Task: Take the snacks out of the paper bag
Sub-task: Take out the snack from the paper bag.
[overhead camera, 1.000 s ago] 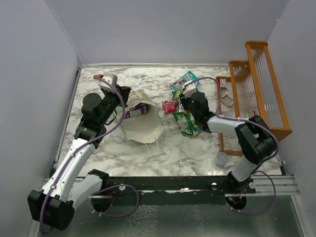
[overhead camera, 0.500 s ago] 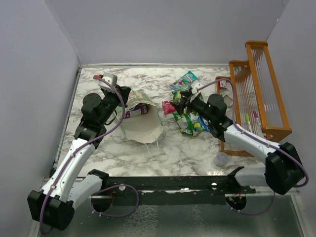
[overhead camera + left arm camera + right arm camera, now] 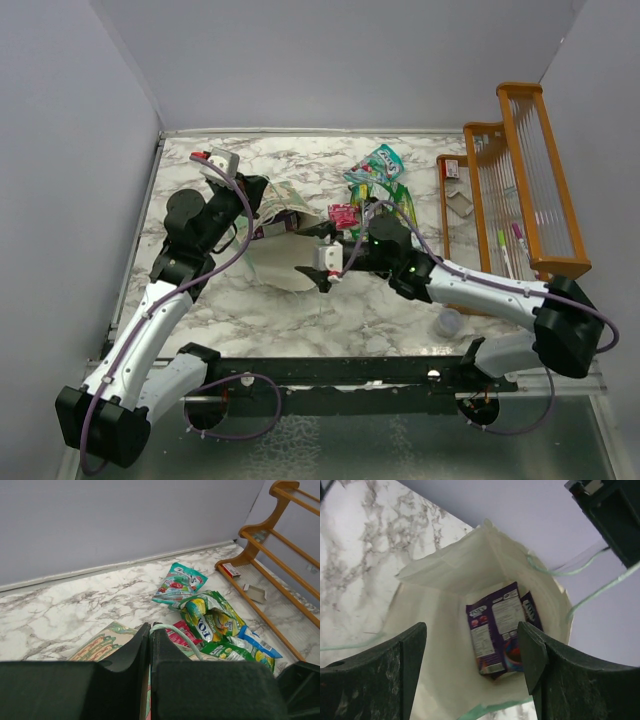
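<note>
The mint-green paper bag [image 3: 288,252] lies on its side, its white mouth facing my right gripper. My left gripper [image 3: 262,204] is shut on the bag's upper rim by its string handle [image 3: 176,631]; the cream printed panel [image 3: 100,642] shows below the jaws. My right gripper [image 3: 320,262] is open and empty at the bag's mouth. In the right wrist view, a purple packet [image 3: 497,625] lies deep inside the bag [image 3: 445,575], beyond my open gripper [image 3: 471,630]. Teal [image 3: 378,160], green-yellow [image 3: 386,196] and red [image 3: 343,215] packets lie on the table right of the bag. A blue packet [image 3: 257,642] shows in the left wrist view.
An orange wooden rack [image 3: 525,180] stands along the right edge, with small cards [image 3: 460,203] on its low tray. A small clear cup [image 3: 449,321] sits near the front right. Grey walls close in the left, back and right sides.
My right arm has swung left from the snack pile to the bag's mouth, gripper open. The left arm and the bag have not moved.
</note>
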